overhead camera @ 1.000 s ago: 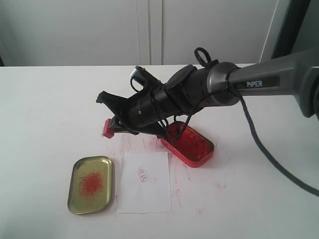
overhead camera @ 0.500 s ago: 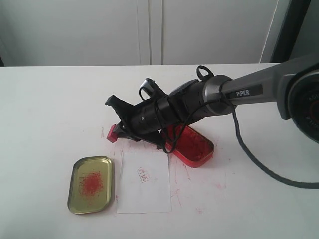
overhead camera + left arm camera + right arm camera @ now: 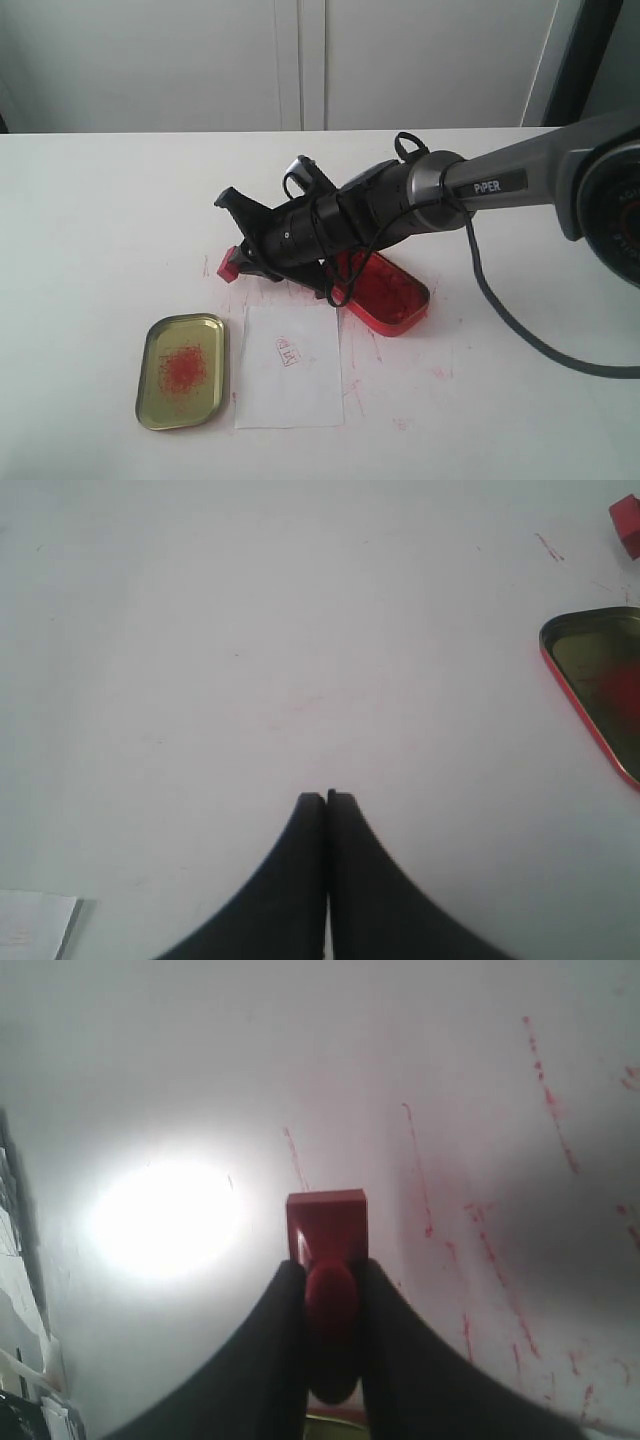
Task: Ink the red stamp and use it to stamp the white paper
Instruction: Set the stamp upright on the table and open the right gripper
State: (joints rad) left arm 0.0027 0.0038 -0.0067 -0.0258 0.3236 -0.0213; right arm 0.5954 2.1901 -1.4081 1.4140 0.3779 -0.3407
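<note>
The red stamp (image 3: 229, 267) stands on the white tabletop, above the paper's top left corner, its square base (image 3: 326, 1222) tilted. My right gripper (image 3: 240, 262) reaches low across the table from the right. Its fingers (image 3: 330, 1270) are loosening around the stamp's stubby handle. The white paper (image 3: 290, 365) lies flat near the front edge and bears a small red mark. My left gripper (image 3: 328, 796) is shut with nothing in it, over bare tabletop. Its view catches the red stamp (image 3: 627, 525) at one corner and a paper corner (image 3: 30, 920).
A red rectangular tin of ink paste (image 3: 385, 290) sits under my right arm's wrist. A gold tin lid (image 3: 182, 370) with a red smudge lies left of the paper, and the gold lid (image 3: 600, 680) also shows in the left wrist view. Red smears streak the tabletop.
My right gripper has carried the red stamp slightly right and down onto the tabletop. In the last half second it barely moved.
</note>
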